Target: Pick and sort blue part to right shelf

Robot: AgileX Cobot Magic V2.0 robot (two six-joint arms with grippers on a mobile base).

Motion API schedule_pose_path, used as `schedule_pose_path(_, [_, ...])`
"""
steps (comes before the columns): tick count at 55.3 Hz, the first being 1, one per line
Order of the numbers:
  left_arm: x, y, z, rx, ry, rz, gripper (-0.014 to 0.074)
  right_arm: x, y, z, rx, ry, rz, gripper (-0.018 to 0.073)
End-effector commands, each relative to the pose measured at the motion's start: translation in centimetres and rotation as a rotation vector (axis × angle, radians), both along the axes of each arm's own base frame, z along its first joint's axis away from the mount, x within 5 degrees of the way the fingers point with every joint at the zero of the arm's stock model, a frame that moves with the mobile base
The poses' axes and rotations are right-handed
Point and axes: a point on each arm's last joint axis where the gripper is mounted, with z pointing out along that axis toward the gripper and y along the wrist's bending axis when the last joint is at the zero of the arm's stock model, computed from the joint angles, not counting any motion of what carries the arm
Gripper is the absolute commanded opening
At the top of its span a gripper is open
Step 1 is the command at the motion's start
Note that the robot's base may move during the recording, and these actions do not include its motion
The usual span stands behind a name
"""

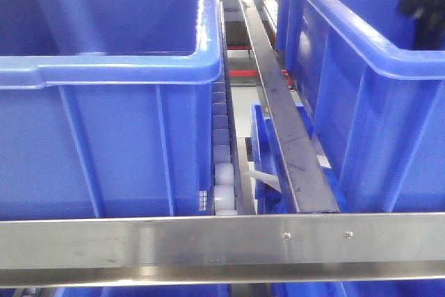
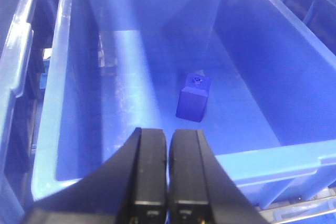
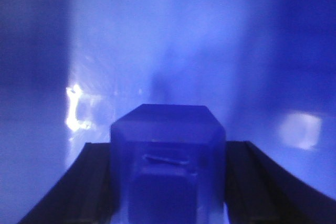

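In the right wrist view my right gripper (image 3: 168,182) is shut on a blue part (image 3: 168,145), a blocky piece with chamfered corners, held between the two black fingers (image 3: 79,187) over a blue bin floor. In the left wrist view my left gripper (image 2: 168,171) is shut and empty, above the near rim of a large blue bin (image 2: 157,174). A second blue part (image 2: 193,98), a small cube with a hole on top, lies on that bin's floor. In the front view only a dark bit of an arm (image 1: 422,1) shows inside the right bin.
In the front view two large blue bins stand side by side, left (image 1: 104,67) and right (image 1: 375,67), with a metal rail (image 1: 278,102) and white rollers (image 1: 224,179) between them. A steel shelf bar (image 1: 222,238) runs across the front. A smaller blue bin (image 1: 264,144) sits lower between them.
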Motion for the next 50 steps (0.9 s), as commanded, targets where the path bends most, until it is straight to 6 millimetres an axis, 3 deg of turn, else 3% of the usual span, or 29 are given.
schedule_pose_path(1, [0.1, -0.1, 1.6, -0.035, -0.104, -0.011, 0.0124, 0.2, -0.3, 2.7, 0.002, -0.118, 0.001, 0.0458])
schedule_pose_path(9, [0.1, -0.1, 1.6, -0.039, -0.102, -0.012, 0.0124, 0.1, -0.3, 3.3, -0.003, -0.136, 0.002, 0.0619])
schedule_pose_path(18, [0.0, -0.1, 1.7, -0.042, -0.112, -0.013, 0.0124, -0.9, -0.4, 5.3, -0.004, -0.179, 0.004, 0.0624])
schedule_pose_path(31, [-1.5, 1.3, 1.4, 0.004, -0.211, 0.081, 0.0124, -5.3, -0.5, 10.7, 0.000, -0.344, 0.004, 0.0622])
schedule_pose_path(38, [-2.4, 1.8, 0.2, 0.009, -0.206, 0.108, 0.0124, -8.1, -0.6, 11.6, 0.000, -0.434, 0.005, 0.0529])
schedule_pose_path(50, [-2.7, 1.9, -1.2, 0.013, -0.206, 0.109, 0.0124, -14.4, -0.9, 11.5, 0.003, -0.529, 0.001, 0.0185])
